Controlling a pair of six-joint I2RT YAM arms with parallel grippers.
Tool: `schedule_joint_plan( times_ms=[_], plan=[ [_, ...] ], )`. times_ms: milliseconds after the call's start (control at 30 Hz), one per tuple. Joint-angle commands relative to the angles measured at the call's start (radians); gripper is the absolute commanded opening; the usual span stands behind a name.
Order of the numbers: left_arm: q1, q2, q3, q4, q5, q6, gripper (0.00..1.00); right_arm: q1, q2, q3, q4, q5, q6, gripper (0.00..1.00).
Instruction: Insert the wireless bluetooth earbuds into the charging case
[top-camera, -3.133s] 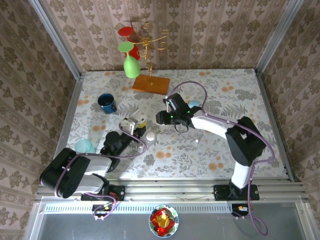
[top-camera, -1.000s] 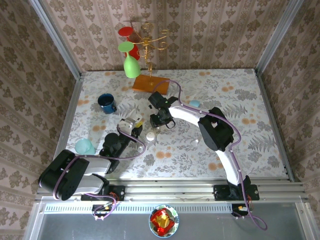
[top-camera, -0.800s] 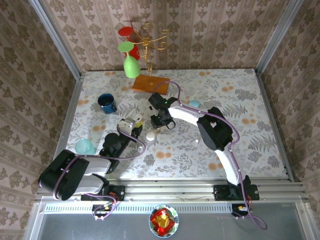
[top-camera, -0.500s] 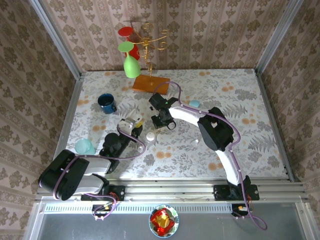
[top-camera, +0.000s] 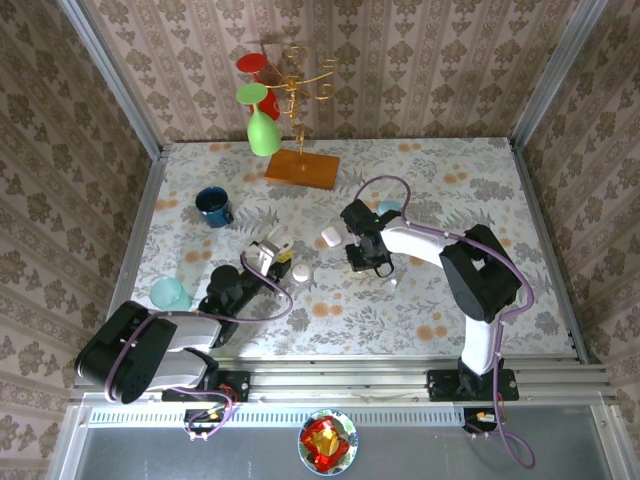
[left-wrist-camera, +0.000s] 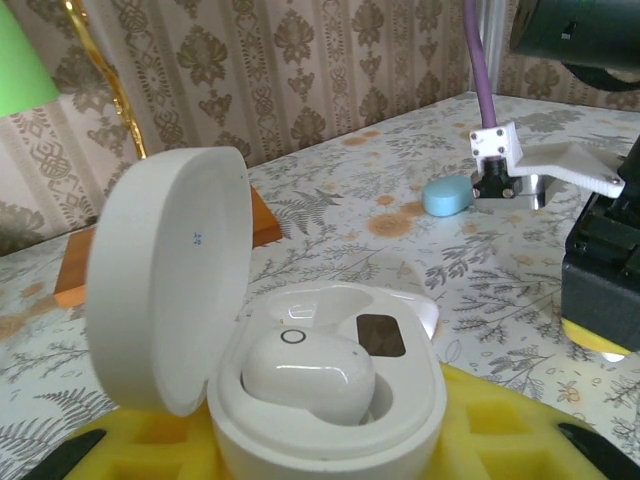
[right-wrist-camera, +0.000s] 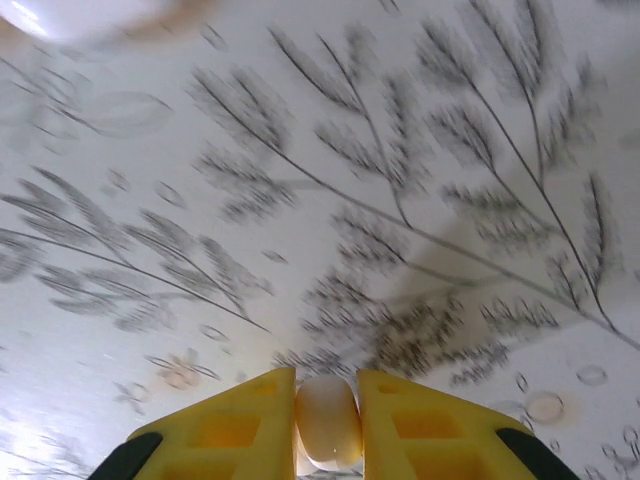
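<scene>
Top external view: the left gripper (top-camera: 268, 256) holds the open charging case (top-camera: 277, 246) left of table centre. The right gripper (top-camera: 368, 264) hangs low over the floral tablecloth (top-camera: 470, 190) to its right, and a loose white case (top-camera: 330, 236) lies between them. Left wrist view: the charging case sits clamped between yellow fingers (left-wrist-camera: 480, 425), lid (left-wrist-camera: 165, 290) raised, one earbud (left-wrist-camera: 305, 372) seated inside. Right wrist view: the right gripper's yellow pads (right-wrist-camera: 235, 425), nearly closed, pinch a second earbud (right-wrist-camera: 327, 420) over the cloth.
</scene>
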Motion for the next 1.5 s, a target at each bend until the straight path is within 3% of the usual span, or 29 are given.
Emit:
schedule_joint_plan(
  times_ms=[0, 100, 167, 500, 567, 700, 867, 1467],
  plan=[
    [0.001, -0.012, 0.021, 0.013, 0.068, 0.024, 0.02, 0.006, -0.012, -0.037, 0.028, 0.023, 0.047, 0.22],
    [-0.001, -0.003, 0.019, 0.036, 0.093, 0.017, 0.02, 0.006, -0.015, -0.063, 0.094, 0.020, 0.067, 0.23],
    [-0.001, 0.005, 0.018, 0.036, 0.114, 0.029, 0.02, 0.006, -0.029, -0.078, 0.117, 0.015, 0.072, 0.30],
    [-0.002, 0.042, 0.021, 0.073, 0.167, 0.027, 0.02, -0.014, -0.216, -0.248, 0.333, -0.060, 0.094, 0.44],
    [-0.002, 0.048, 0.021, 0.081, 0.172, 0.023, 0.02, -0.041, -0.243, -0.289, 0.387, -0.121, 0.103, 0.44],
    [-0.002, 0.054, 0.025, 0.081, 0.182, 0.020, 0.02, -0.130, -0.249, -0.378, 0.549, -0.366, 0.119, 0.45],
    [-0.004, 0.064, 0.027, 0.085, 0.182, 0.019, 0.02, -0.198, -0.209, -0.412, 0.606, -0.491, 0.119, 0.44],
    [-0.003, 0.069, 0.027, 0.082, 0.166, 0.019, 0.02, -0.231, -0.127, -0.459, 0.668, -0.595, 0.157, 0.39]
  ],
)
